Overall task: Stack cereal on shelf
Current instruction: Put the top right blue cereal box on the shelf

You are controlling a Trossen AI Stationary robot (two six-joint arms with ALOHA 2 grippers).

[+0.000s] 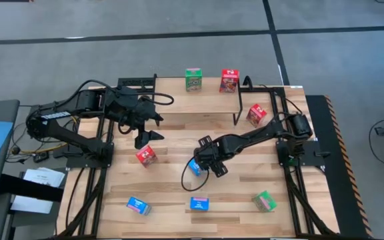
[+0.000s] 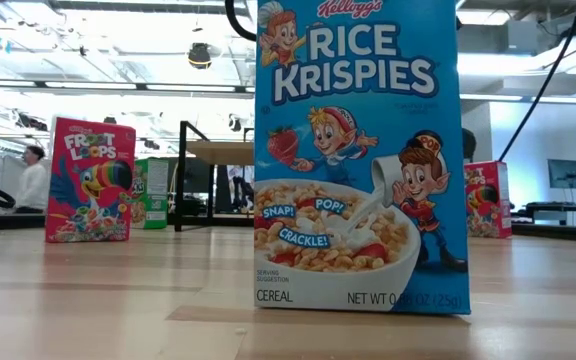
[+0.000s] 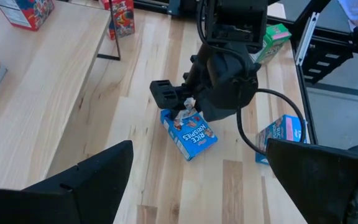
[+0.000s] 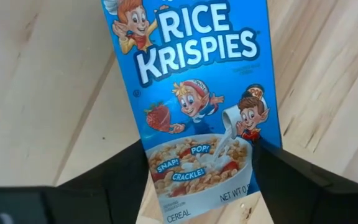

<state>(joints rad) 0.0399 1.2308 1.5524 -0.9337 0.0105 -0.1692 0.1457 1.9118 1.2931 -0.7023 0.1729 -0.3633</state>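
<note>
Right tool straddles the blue cereal box's side edges.

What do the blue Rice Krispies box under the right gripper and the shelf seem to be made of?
Blue Rice Krispies box: looks like thin printed cardboard with a slight sheen, judging by its crisp folded edges and full-colour print. Shelf: a pale board with visible grain, apparently light wood with a matte finish, on thin black legs that look like metal rod. The right gripper straddles the box.

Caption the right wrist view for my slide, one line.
Right claw straddling a blue Rice Krispies box lying on the wooden tabletop.
</note>
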